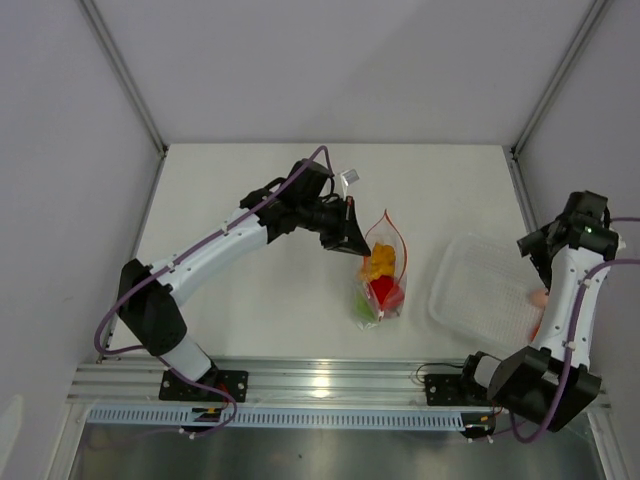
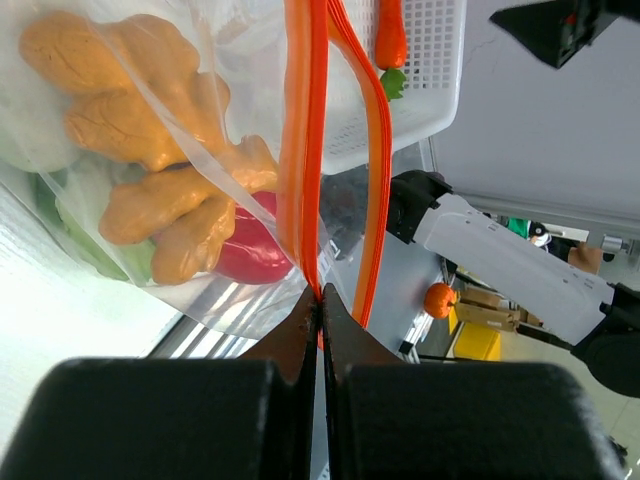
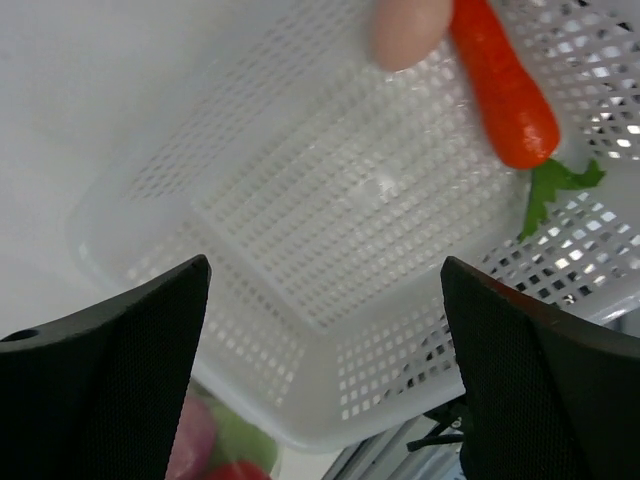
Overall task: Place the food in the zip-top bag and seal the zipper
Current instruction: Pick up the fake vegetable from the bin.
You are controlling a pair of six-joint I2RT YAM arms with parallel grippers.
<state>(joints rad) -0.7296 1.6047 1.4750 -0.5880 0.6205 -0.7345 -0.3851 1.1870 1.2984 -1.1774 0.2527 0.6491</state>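
While 2 pieces are lying in the white basket (image 1: 470,290) at the near right of the table (image 1: 238,182), loading is looking unfinished, so sealing is waiting. Right gripper (image 3: 320,340) is hanging over that basket, jaws spread wide, gripping nothing. Pink piece (image 3: 405,30) and carrot-shaped piece (image 3: 505,95) are sitting side by side, touching, on the basket floor below it. Just left of the basket, mid-table, the zip-top bag (image 1: 380,290) is being held upright with the orange-yellow lumpy piece (image 2: 150,130), red pepper (image 2: 255,250) and something green inside. Farther back, left gripper (image 2: 320,300) is clenched on one side of the zipper (image 2: 305,150), whose 2 strips are bowing apart. Doing this step well, as I'm judging it: left arm holding that pinch steady with the mouth turned toward the basket, right jaws dropping square around 1 piece at its middle, not both. The thin crinkly film is likely collapsing if tugged.
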